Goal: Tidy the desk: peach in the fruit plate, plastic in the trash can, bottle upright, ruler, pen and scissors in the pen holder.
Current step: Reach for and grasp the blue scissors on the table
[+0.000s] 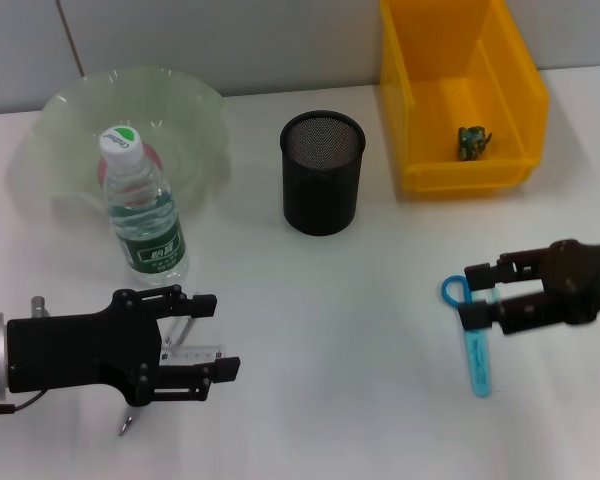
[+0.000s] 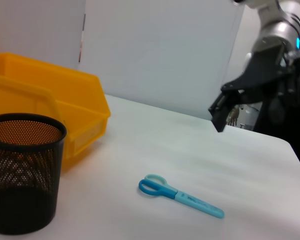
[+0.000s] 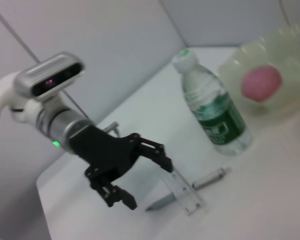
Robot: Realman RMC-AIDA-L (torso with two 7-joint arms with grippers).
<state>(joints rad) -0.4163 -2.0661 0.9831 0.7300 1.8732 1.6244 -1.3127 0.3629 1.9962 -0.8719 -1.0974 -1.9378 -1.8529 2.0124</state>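
My left gripper (image 1: 208, 337) is open low at the front left, its fingers either side of the clear ruler (image 1: 195, 353) on the table. The ruler (image 3: 186, 194) and a silver pen (image 3: 210, 177) lie beside that gripper (image 3: 142, 177) in the right wrist view. My right gripper (image 1: 477, 294) is open just right of the blue scissors (image 1: 472, 345), well above the table. The bottle (image 1: 140, 215) stands upright. The peach (image 3: 260, 82) lies in the green fruit plate (image 1: 70, 120). The black mesh pen holder (image 1: 323, 172) stands mid-table.
The yellow bin (image 1: 510, 80) at the back right holds a small scrap of plastic (image 1: 473, 140). The left wrist view shows the scissors (image 2: 180, 195), the pen holder (image 2: 20, 175), the bin (image 2: 65, 115) and my right gripper (image 2: 219, 116) above the table.
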